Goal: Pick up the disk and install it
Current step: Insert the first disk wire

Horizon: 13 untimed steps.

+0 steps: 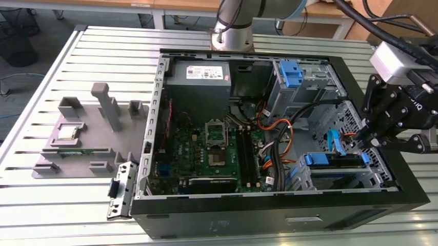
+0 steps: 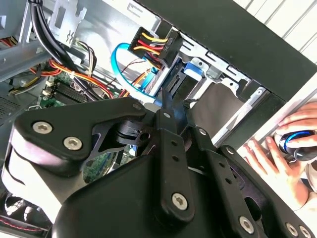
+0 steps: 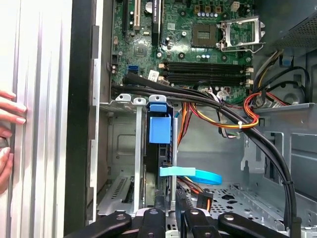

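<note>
Slatted metal table (image 1: 102, 56), wooden desks (image 1: 137, 4) behind.

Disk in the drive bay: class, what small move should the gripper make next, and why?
Probably a short, slow push straight along the drive cage to seat the disk. In the first wrist view it stands edge-on between the cage's metal rails, blue carrier tab by the cage rim, with the gripper at its other end. The blue cable lies close beside it.

Label and faces of the disk (image 3: 159, 130) are hidden inside the metal cage (image 3: 138, 148). In the first wrist view the edge cuts off the end effector (image 3: 170, 207) and a person's hand (image 3: 7, 119).
</note>
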Each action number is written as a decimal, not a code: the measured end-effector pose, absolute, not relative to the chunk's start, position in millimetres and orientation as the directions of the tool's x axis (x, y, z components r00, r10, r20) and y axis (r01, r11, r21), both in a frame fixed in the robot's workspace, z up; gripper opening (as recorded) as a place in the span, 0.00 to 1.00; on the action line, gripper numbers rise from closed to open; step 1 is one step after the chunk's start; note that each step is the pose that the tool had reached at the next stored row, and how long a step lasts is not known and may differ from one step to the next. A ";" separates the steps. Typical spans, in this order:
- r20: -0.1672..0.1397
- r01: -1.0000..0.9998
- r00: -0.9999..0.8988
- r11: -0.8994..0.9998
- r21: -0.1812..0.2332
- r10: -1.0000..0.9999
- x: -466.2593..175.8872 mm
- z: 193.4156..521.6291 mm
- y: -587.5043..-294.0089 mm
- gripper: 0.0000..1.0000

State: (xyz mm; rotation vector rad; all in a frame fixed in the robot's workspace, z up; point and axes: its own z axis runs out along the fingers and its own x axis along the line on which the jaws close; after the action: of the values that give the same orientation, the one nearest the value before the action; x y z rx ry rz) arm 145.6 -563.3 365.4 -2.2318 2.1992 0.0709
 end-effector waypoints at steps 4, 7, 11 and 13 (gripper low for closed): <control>-0.041 -1.000 0.014 -0.015 0.026 -0.999 145.6 366.6 -563.3 0.23; -0.052 -1.000 0.014 -0.016 0.026 -0.999 145.6 366.7 -563.3 0.23; -0.052 -1.000 0.014 -0.016 0.025 -0.999 145.4 366.6 -563.3 0.23; -0.053 -1.000 0.014 -0.015 0.021 -0.998 144.5 366.5 -563.4 0.23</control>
State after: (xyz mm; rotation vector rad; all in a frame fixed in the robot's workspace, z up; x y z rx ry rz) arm 144.5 -563.4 366.5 -2.2216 2.1886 0.0821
